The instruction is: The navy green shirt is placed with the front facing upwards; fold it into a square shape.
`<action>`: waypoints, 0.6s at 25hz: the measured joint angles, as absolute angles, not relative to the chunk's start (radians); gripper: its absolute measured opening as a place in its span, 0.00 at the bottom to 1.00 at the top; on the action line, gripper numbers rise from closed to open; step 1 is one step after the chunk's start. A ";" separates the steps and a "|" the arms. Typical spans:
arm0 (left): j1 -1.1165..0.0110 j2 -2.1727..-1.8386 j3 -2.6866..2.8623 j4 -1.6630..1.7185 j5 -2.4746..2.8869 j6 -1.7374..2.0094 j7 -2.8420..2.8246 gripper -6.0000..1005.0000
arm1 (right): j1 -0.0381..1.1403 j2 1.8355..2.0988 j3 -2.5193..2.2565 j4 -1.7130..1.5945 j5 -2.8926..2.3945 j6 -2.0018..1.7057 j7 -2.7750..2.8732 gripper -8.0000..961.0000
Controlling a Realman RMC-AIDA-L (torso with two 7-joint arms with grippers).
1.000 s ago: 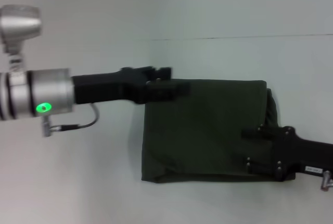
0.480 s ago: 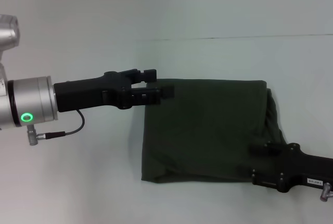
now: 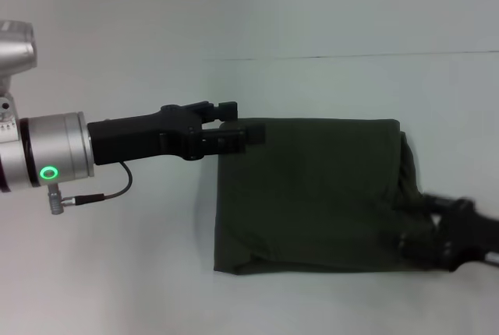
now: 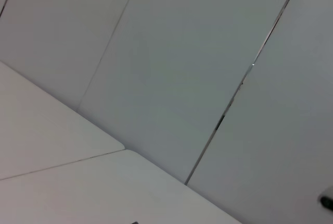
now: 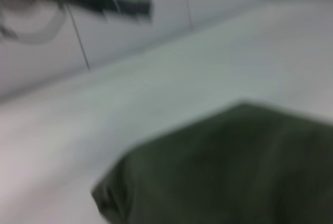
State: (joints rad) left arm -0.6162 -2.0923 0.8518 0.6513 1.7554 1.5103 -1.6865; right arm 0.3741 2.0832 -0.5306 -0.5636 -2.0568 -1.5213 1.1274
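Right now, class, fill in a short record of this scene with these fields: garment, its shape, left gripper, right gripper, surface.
garment: navy green shirt, plain side showing, no lettering visible
shape: folded into a rough rectangle, lying flat, some cloth bunched along its right edge
left gripper: left gripper at the shirt's far left corner
right gripper: right gripper blurred, low at the shirt's near right corner
surface: white table

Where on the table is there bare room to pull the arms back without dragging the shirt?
Bare table lies left of the navy green shirt, under the left gripper, and behind it toward the wall. The shirt's near right corner is crowded, where the right gripper sits.
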 joint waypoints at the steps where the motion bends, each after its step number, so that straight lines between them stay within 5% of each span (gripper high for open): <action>1: -0.616 -2.093 0.852 0.651 1.756 1.510 -1.686 0.91 | 0.372 2.083 -0.496 -0.584 -2.056 -1.564 1.129 0.72; 15: -0.614 -2.097 0.845 0.647 1.756 1.508 -1.686 0.91 | 0.476 2.089 -0.291 -0.507 -2.044 -1.273 1.298 0.71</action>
